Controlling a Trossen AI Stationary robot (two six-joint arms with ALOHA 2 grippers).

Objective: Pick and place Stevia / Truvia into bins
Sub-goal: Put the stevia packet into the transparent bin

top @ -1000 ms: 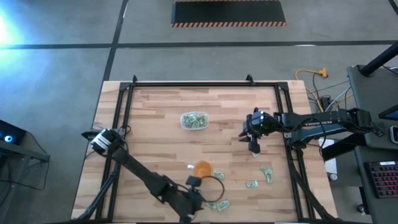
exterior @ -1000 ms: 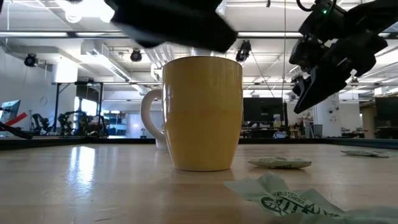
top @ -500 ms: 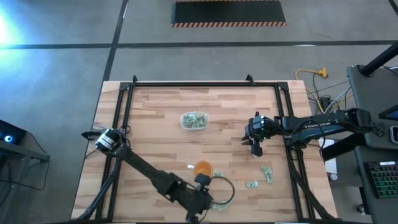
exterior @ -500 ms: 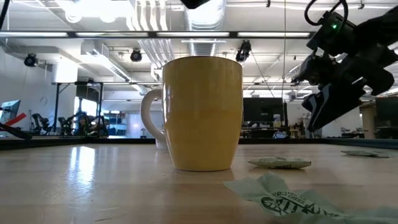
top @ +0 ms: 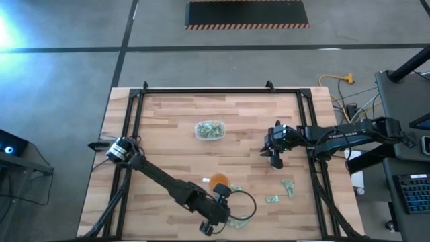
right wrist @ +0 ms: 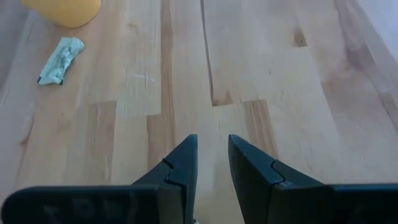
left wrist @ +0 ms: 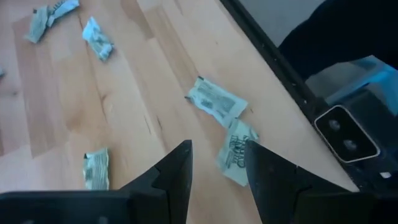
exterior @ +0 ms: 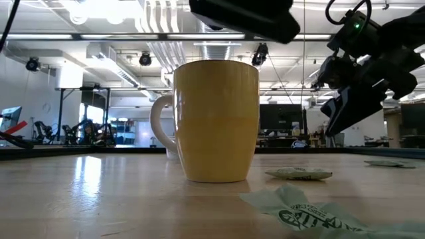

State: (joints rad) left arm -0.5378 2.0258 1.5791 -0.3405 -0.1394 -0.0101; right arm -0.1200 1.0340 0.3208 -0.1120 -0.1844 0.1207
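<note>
The clear tub (top: 209,130) stands at the table's middle with green sachets inside. Loose sachets lie flat on the wood near the right front (top: 287,186) (top: 271,199). Two more (left wrist: 216,101) (left wrist: 235,149) lie just ahead of my left gripper (left wrist: 217,163). That gripper (top: 222,216) hovers open and empty near the front edge, beside the orange cup (top: 219,181). My right gripper (top: 275,160) hangs over bare wood at the right. In its wrist view the right gripper (right wrist: 212,155) shows a narrow gap with nothing in it.
The orange cup (exterior: 216,119) stands between the tub and the front edge, a crumpled sachet (right wrist: 59,59) next to it. More sachets (left wrist: 97,38) (left wrist: 96,168) are scattered on the wood. The black frame rail (left wrist: 273,56) runs along the table's edge.
My left gripper has moved toward the table's right edge along the front, risen a little and rolled about its own axis. My right gripper has sunk slightly toward the table. No sachet has moved.
</note>
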